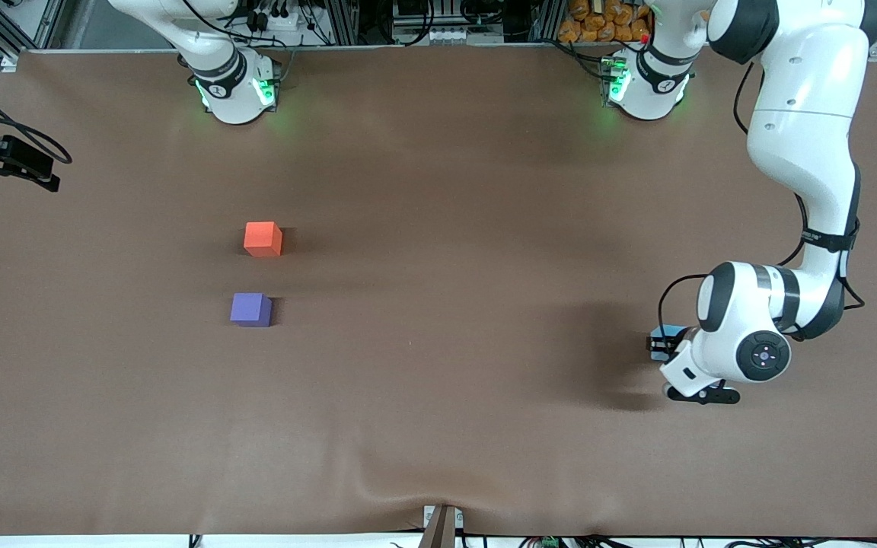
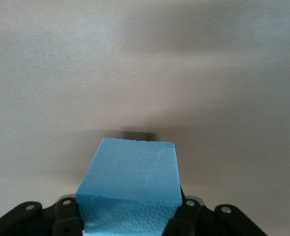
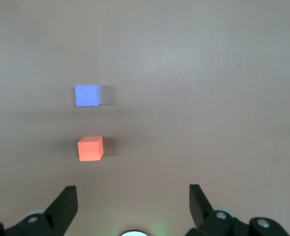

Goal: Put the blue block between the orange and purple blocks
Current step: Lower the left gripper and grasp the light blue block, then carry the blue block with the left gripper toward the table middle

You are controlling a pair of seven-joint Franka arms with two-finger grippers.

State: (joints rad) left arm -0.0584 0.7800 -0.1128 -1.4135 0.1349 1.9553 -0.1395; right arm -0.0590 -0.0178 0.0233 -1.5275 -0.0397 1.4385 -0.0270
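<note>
Spread under both arms as a wide brown matte table (image 1: pixel 438 426), its covering rumpled at the edge nearest the front camera. Bore a light sky-blue foam cube (image 1: pixel 672 332) clamped in the left gripper (image 1: pixel 663 346), toward the left arm's end. Carried, well apart from that pincer, a bright orange-red matte cube (image 1: pixel 263 238) and a violet-purple matte cube (image 1: pixel 250 310), near each other without touching. Showed the orange one closer to the spread-fingered right gripper (image 3: pixel 132 204) than the purple.

It was a robotics lab: 2 white arms bolted to a brown-covered bench (image 1: pixel 438 426), with cables and aluminium framing (image 1: pixel 347 19) along its edge.
</note>
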